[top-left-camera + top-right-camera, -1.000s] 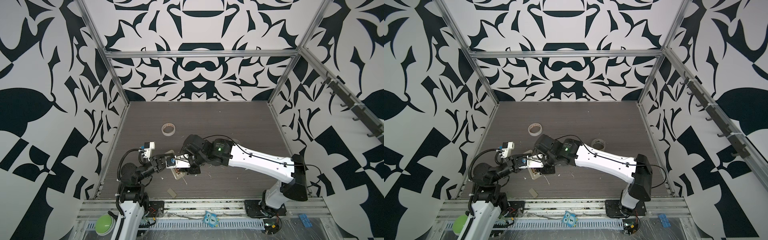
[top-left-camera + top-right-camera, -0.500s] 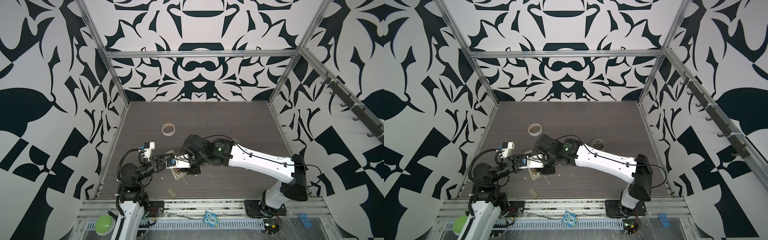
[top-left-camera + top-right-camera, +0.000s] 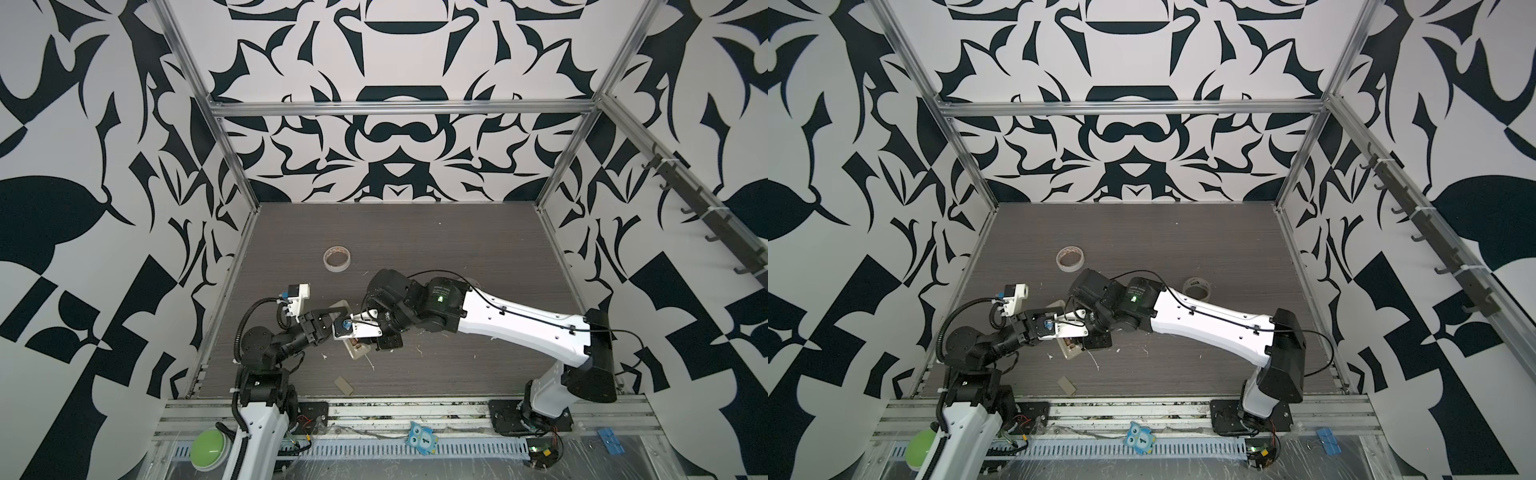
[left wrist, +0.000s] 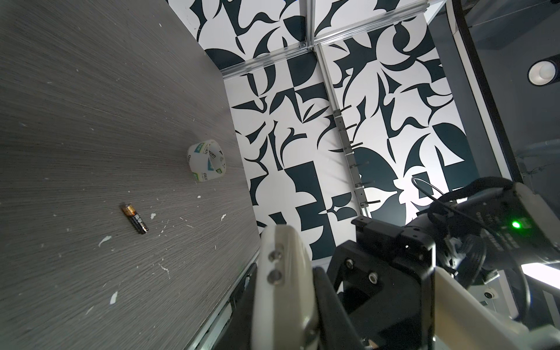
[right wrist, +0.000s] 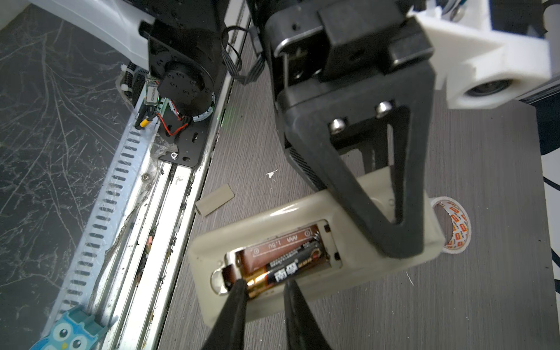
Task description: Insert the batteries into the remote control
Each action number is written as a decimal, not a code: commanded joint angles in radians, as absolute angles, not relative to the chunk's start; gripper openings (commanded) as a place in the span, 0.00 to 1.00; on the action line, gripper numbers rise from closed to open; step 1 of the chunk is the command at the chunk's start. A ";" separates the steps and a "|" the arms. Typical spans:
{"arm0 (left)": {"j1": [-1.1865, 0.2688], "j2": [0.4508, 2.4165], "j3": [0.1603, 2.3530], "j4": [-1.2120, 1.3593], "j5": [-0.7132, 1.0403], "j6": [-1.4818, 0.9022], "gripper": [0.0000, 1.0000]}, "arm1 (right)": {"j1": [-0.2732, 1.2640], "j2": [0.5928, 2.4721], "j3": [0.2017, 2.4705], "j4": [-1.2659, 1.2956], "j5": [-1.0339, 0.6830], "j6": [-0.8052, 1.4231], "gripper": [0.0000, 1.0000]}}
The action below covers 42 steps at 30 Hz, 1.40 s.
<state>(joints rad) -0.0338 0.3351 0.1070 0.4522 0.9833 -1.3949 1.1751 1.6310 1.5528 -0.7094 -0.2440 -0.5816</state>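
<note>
Remote control (image 5: pixel 263 225): read the scene from the front edge of the table (image 3: pixel 415 249) toward the back.

Nearest you, in front of the remote and apart from it, a small beige cover plate (image 3: pixel 344 385) lies flat on the table.

Next is the remote itself, beige back up, with its battery bay open. In both top views you see its near end and part of its far end showing from under the two tools.

The left tool (image 3: pixel 328 324) is clamped on the remote at the end away from the bay. One black finger crosses the remote's back.

Inside the bay lies one battery (image 5: pixel 291 266). The slot beside it shows its bare brown floor.

The right tool (image 5: pixel 263 285) reaches across to the remote from the right. Its jaws stand a little apart, with the tips at the battery's gold end. You cannot tell whether they press on it.

The second battery (image 4: pixel 135 218) lies flat on the table, well apart from the remote, among white scraps (image 4: pixel 104 241).

Farther from the remote on that same side rests a green-printed tape roll (image 4: pixel 207 160).

Beyond the remote, toward the back wall, a second tape roll (image 3: pixel 337 258) lies flat on the table.
</note>
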 commanded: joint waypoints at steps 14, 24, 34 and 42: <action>-0.038 0.315 0.130 0.514 1.051 -1.423 0.00 | 1.157 1.717 1.655 -0.864 -0.199 -0.590 0.32; -0.037 0.318 0.130 0.516 1.053 -1.423 0.00 | 1.161 1.752 1.684 -0.900 -0.222 -0.614 0.32; -0.038 0.323 0.130 0.518 1.055 -1.420 0.00 | 1.174 1.823 1.747 -0.967 -0.192 -0.620 0.32; -0.037 0.325 0.130 0.516 1.056 -1.420 0.00 | 1.203 1.860 1.789 -0.982 -0.172 -0.609 0.31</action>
